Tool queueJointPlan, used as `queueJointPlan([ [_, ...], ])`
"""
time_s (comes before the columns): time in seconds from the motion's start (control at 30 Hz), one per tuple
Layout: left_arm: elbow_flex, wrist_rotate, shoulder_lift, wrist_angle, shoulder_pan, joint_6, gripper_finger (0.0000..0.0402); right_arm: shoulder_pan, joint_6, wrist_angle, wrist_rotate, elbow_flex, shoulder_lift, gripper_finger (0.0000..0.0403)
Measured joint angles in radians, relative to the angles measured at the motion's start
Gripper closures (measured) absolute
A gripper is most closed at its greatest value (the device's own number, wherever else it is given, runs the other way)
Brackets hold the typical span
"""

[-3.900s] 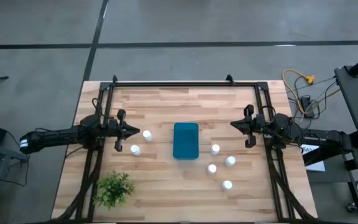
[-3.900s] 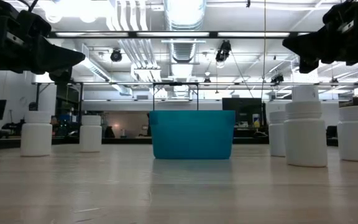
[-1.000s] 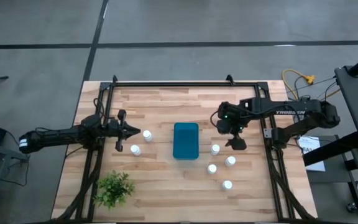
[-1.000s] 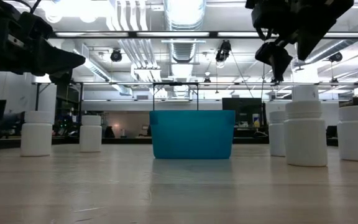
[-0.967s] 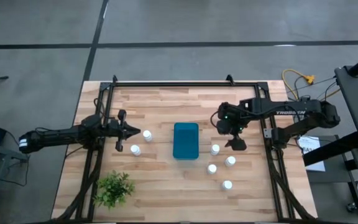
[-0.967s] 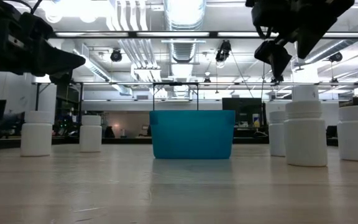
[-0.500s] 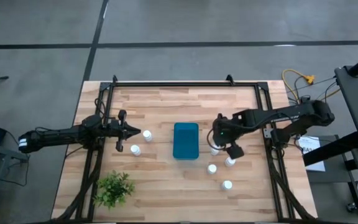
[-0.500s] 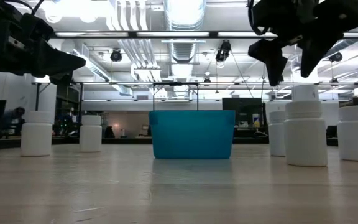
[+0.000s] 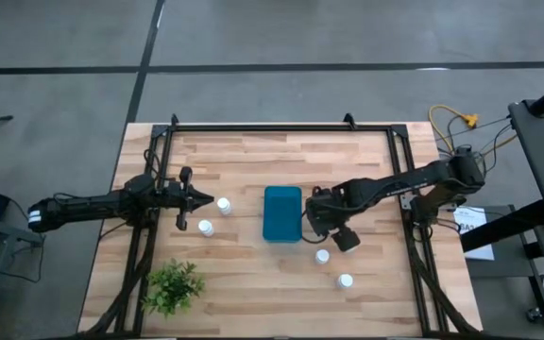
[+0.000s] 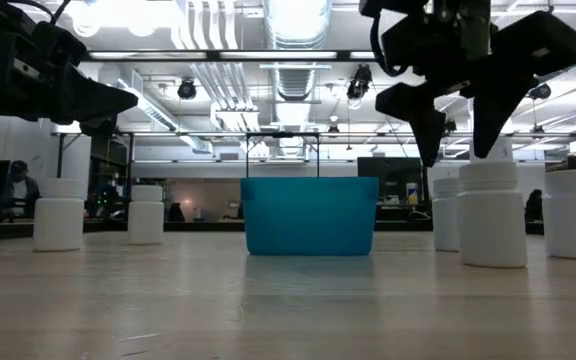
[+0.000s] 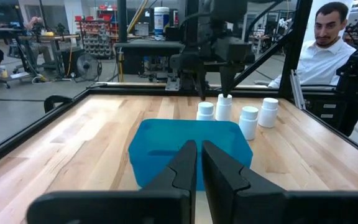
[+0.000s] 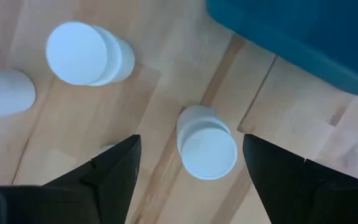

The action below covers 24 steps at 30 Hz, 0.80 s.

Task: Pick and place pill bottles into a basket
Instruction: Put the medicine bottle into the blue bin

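The teal-blue basket (image 9: 282, 213) stands mid-table. Two white pill bottles (image 9: 223, 205) (image 9: 206, 228) stand left of it, and others (image 9: 322, 256) (image 9: 346, 280) stand to its right. My right gripper (image 12: 191, 168) hangs open, pointing down, just right of the basket. One bottle (image 12: 207, 149) stands upright on the table below the gap between its fingers, apart from both; in the high view the gripper (image 9: 327, 223) hides this bottle. My left gripper (image 11: 197, 168) is shut and empty, held level left of the basket, near the two left bottles.
A small green plant (image 9: 173, 286) sits at the table's near left corner. A black frame (image 9: 272, 127) runs along the table's far and side edges. A person (image 11: 328, 50) shows beyond the table's right side. Bare wood lies in front of the basket.
My right gripper has gone toward the basket and the table's near edge and has come down somewhat, ending over the bottle closest to the basket's right side. Its fingers have opened. No bottle has moved.
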Motion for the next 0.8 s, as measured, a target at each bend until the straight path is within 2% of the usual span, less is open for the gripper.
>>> queueJointPlan([
  [0.8, 0.0, 0.0, 0.001, 0.0, 0.0, 0.0, 0.0394, -0.002, -0.048, 0.031, 0.052, -0.023, 0.036, 0.0148],
])
